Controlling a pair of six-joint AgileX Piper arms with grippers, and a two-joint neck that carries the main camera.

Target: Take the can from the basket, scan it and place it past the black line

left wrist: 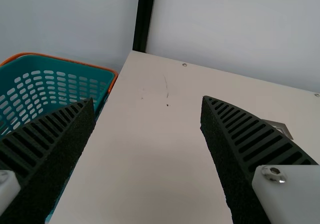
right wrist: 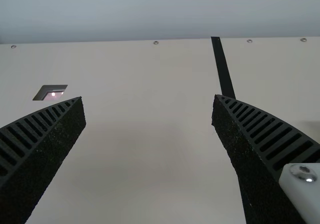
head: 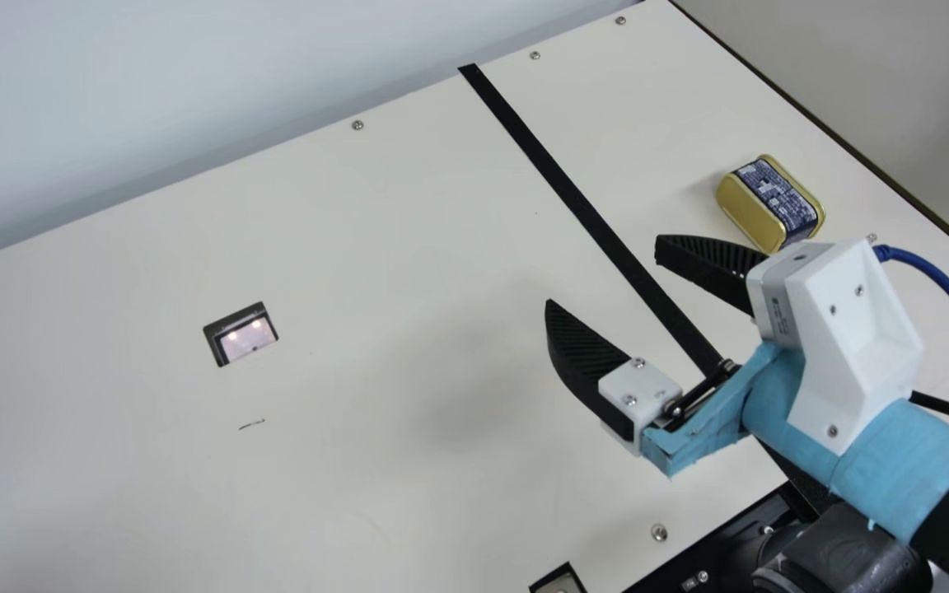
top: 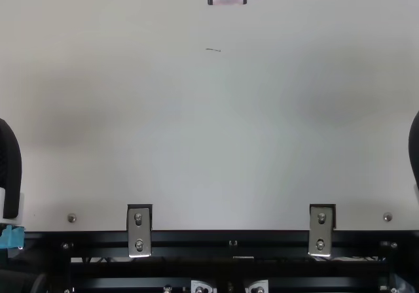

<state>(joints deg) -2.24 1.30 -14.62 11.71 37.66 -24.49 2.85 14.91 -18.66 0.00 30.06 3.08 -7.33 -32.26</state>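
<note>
In the main view my right gripper (head: 603, 268) stands open above the table beside the black line (head: 577, 202), nothing between its fingers. The gold can with a dark blue label (head: 759, 210) lies on the table past the line, toward the right edge, apart from the gripper. In the right wrist view the right gripper (right wrist: 149, 98) is wide apart, with the black line (right wrist: 223, 69) behind one finger. The left gripper (top: 5, 169) is at the top view's left edge; in the left wrist view the left gripper (left wrist: 147, 100) is open and empty. The teal basket (left wrist: 75, 76) stands beside it.
The scanner window (head: 245, 333) is set into the table (head: 409, 272), left of the black line. A wall runs along the table's far side. Metal brackets (top: 139, 231) sit at the near edge, and a blue cable (head: 948, 288) loops from the right wrist.
</note>
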